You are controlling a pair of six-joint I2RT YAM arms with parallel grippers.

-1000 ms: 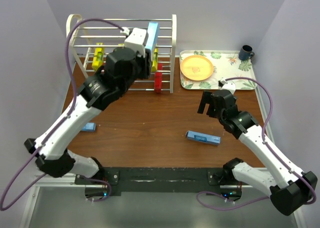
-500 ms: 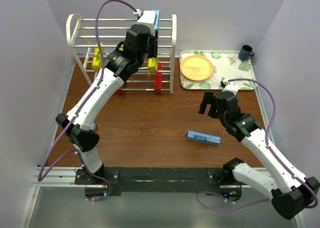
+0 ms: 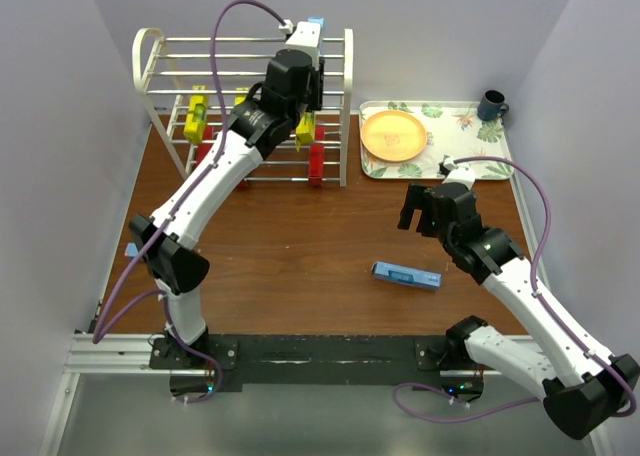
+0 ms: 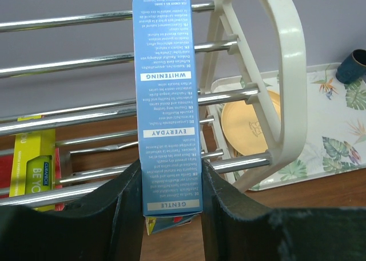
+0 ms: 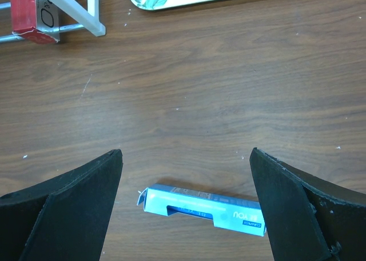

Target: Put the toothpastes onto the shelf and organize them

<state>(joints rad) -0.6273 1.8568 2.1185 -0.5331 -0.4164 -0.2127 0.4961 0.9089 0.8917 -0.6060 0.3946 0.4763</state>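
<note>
While the top view is scanned, three light blue toothpastes are counted: one (image 3: pixel 316 22) held at the top right corner of the shelf (image 3: pixel 346 96) by the left gripper (image 3: pixel 312 48), one (image 3: pixel 405 275) lying on the table (image 3: pixel 300 226), one (image 3: pixel 131 249) at its left edge. At the left wrist, "WHITENING", "EVERYDAY" and "GENTLE" are read upside down on the carton clenched between the fingers (image 4: pixel 123 204). At the right wrist, the right gripper (image 5: pixel 184 158) is seen spread wide and empty over the lying carton, marked "YOU".
</note>
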